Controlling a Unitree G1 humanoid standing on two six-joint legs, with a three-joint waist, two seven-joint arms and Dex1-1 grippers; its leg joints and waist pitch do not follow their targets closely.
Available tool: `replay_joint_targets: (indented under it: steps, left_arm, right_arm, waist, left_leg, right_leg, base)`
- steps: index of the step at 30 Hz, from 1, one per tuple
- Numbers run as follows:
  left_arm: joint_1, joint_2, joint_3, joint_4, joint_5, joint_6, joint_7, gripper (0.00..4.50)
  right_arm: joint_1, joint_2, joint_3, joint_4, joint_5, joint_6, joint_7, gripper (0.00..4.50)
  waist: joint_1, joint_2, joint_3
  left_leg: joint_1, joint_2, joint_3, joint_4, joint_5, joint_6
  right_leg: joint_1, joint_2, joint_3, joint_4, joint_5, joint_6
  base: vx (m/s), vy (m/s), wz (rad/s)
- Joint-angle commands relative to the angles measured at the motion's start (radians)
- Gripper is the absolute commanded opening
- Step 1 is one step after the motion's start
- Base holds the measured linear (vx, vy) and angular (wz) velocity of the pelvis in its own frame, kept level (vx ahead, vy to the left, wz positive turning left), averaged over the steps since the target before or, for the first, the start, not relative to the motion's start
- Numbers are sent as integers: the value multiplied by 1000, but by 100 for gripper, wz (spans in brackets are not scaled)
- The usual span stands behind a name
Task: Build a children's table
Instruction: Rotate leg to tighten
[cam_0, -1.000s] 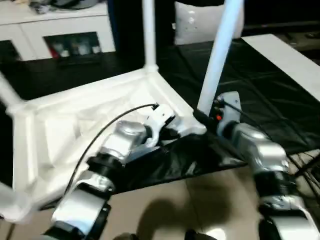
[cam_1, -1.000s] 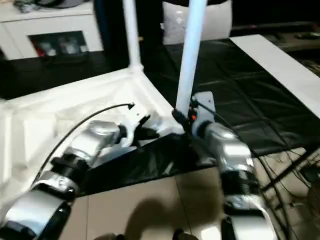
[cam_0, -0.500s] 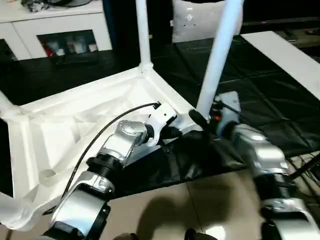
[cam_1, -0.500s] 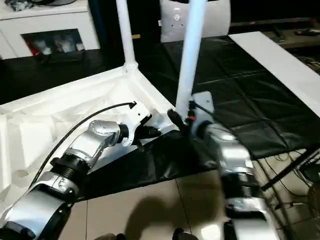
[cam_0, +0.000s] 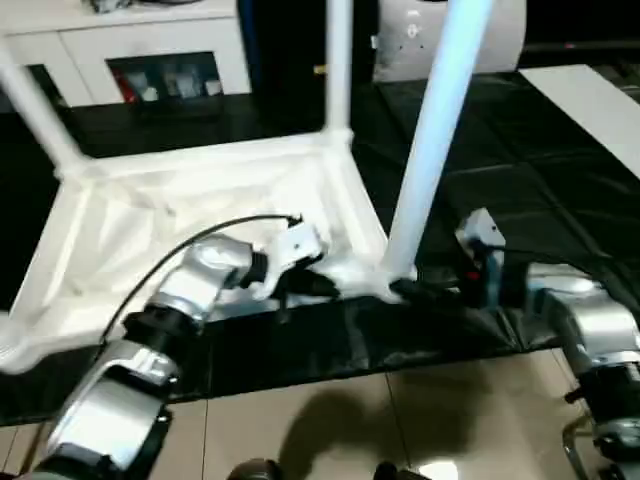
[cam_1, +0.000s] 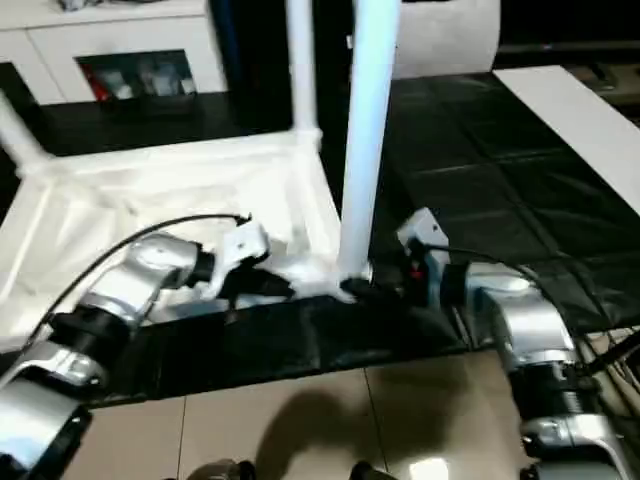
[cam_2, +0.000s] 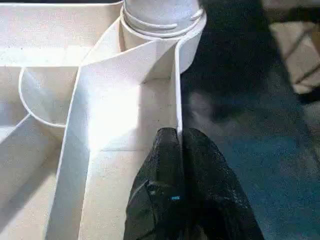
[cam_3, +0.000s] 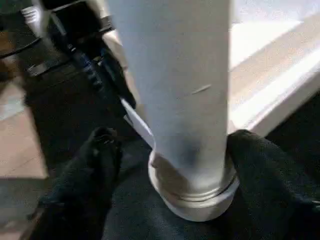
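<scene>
Nowhere legible writing on white table (cam_0: 200, 200).

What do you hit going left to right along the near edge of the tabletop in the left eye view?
left forearm → left gripper, jaws shut on the tabletop rim → near-corner table leg → right gripper → right forearm

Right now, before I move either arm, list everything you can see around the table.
Table top: one, white, upside down on the black mat, ribbed underside up.
Legs: three in view, white, standing up from corner sockets: near, far, far left.
Black mat: one, under the table.
Cabinet: one, white, glass doors, at the back.
Cushion: one, pale grey, behind the legs.
White board: one, far right.
Left end effector: black, shut on the table top's rim.
Right end effector: black, fingers either side of the near leg's base.
</scene>
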Motion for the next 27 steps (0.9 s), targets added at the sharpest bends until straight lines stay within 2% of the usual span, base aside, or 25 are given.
replay_joint_targets:
  steps: [1,2,3,4,10,19,22,24,26,27]
  left_arm:
    - [12,14,-49,-25,-3,-30,-84,0]
    - [14,24,-52,-30,-6,-35,-104,0]
    - [16,29,-54,-31,-7,-41,-120,0]
    - [17,33,-55,-33,-8,-42,-132,0]
    - [21,42,-53,-32,-10,-52,-164,0]
    - [23,35,-50,-31,-17,-44,-155,0]
    - [22,16,-33,-38,-23,6,-120,0]
    - [20,-12,-15,-57,-26,85,-58,0]
    - [15,-51,7,-69,-32,142,19,0]
    - [12,-60,12,-68,-34,150,37,0]
  right_arm:
    - [3,-13,54,-13,23,6,100,326]
    - [-1,-20,60,-8,23,3,120,326]
    - [-4,-24,63,-3,22,0,136,323]
    - [-6,-28,68,0,21,-6,149,315]
    - [-12,-39,83,2,27,-17,200,251]
    - [3,-35,90,-16,42,0,219,204]
    - [16,-13,60,-24,73,24,196,200]
    - [43,27,28,-51,95,43,115,199]
    - [64,66,12,-71,84,12,35,199]
    - [67,74,10,-74,81,13,18,199]
  waist:
    - [4,-14,-78]
    - [5,-14,-77]
    - [8,-20,-79]
    - [11,-17,-78]
    - [15,-21,-79]
    - [17,-22,-81]
    - [18,-21,-80]
    - [20,-23,-77]
    - [19,-24,-74]
    - [18,-25,-71]
  left_leg:
    - [9,57,-11,-55,-205,108]
    - [9,57,-10,-55,-207,105]
    - [9,57,-10,-55,-197,103]
    - [10,59,-10,-55,-191,100]
    - [10,58,-10,-54,-183,94]
    - [10,56,-10,-51,-169,98]
    - [11,56,-8,-50,-170,99]
    - [12,60,-9,-53,-174,94]
    - [12,56,-9,-53,-197,79]
    - [15,50,-10,-53,-220,67]
  right_leg:
    - [65,-73,62,-54,-340,-181]
    - [64,-73,63,-54,-346,-178]
    - [63,-74,63,-54,-347,-176]
    - [62,-74,64,-51,-347,-178]
    - [63,-74,67,-48,-344,-183]
    - [63,-72,66,-48,-350,-175]
    - [62,-73,67,-50,-355,-176]
    - [60,-72,69,-51,-368,-173]
    - [58,-73,67,-57,-420,-160]
    - [58,-75,64,-65,-481,-140]
  base:
    - [0,0,0]
    - [0,0,0]
    - [0,0,0]
    - [0,0,0]
    - [0,0,0]
    - [0,0,0]
    - [0,0,0]
    - [0,0,0]
    - [0,0,0]
    - [0,0,0]
